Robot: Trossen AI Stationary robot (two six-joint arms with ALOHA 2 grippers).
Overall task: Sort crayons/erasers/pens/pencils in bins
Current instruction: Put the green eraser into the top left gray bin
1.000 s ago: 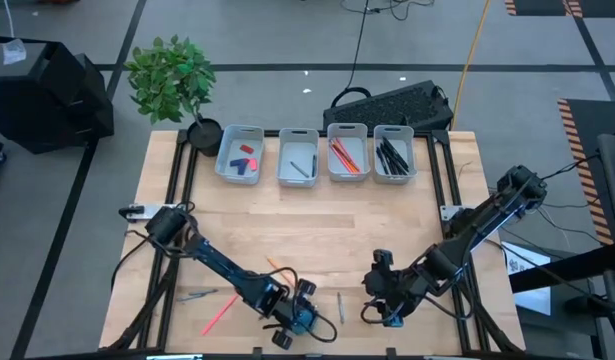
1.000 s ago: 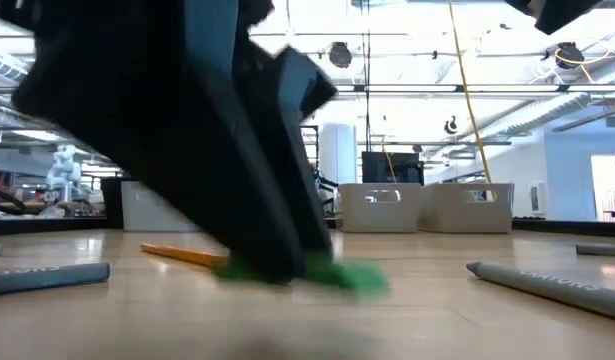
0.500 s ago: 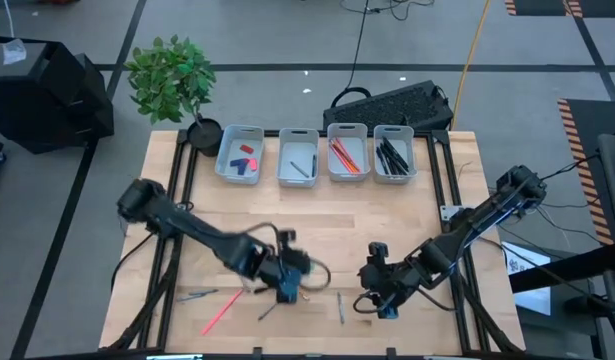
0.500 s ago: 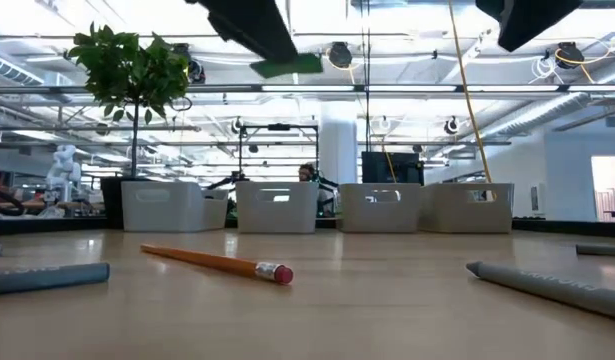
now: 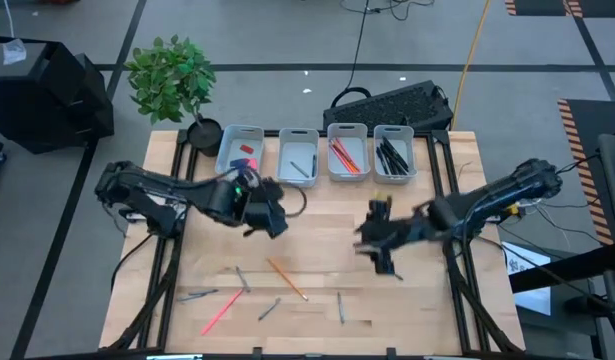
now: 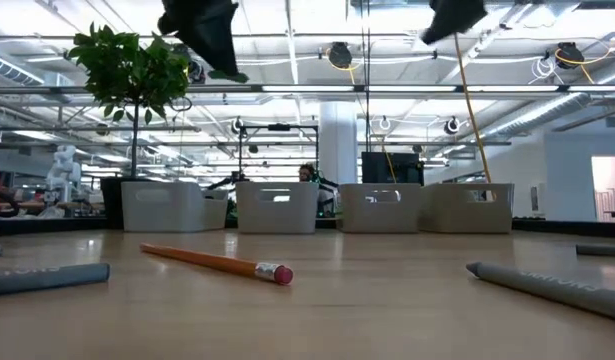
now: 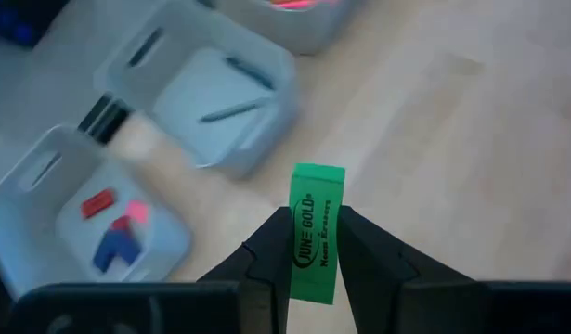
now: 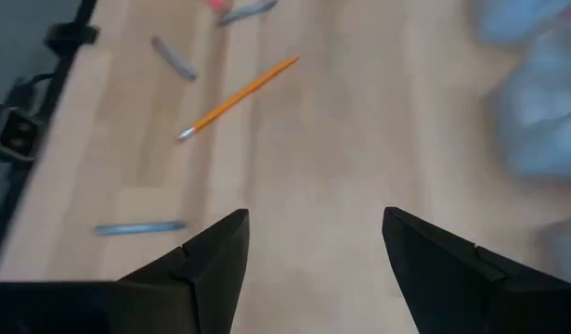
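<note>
The left gripper (image 7: 315, 243) is clamped on a green eraser (image 7: 316, 228), which is held upright between the two dark fingers (image 7: 268, 255) with its printed face turned toward the wrist camera. About half of the eraser projects beyond the fingertips. In the high view the left gripper (image 5: 262, 212) is raised above the wooden table (image 5: 317, 250), near the row of bins and just in front of the two leftmost ones. In the low view it (image 6: 209, 40) is seen high above the table surface, with a sliver of green at its tip.

Four pale bins are lined up along the far edge of the table. The leftmost bin (image 5: 239, 155) contains red, pink and blue erasers (image 7: 118, 227). The second bin (image 5: 298, 157) holds thin grey sticks. The third bin (image 5: 347, 152) holds red-orange sticks, and the fourth bin (image 5: 394, 153) holds dark sticks.

The right gripper (image 8: 308, 246) is spread wide with nothing between its fingers. In the high view it (image 5: 375, 240) is positioned over the right middle of the table, well apart from the left gripper.

On the near half of the table an orange pencil (image 5: 286, 279) with a pink tip is lying at an angle. Several grey sticks (image 5: 339, 307) and a pink-red stick (image 5: 218, 314) are scattered around it. A potted plant (image 5: 172, 80) stands at the far left corner, beside the leftmost bin.
</note>
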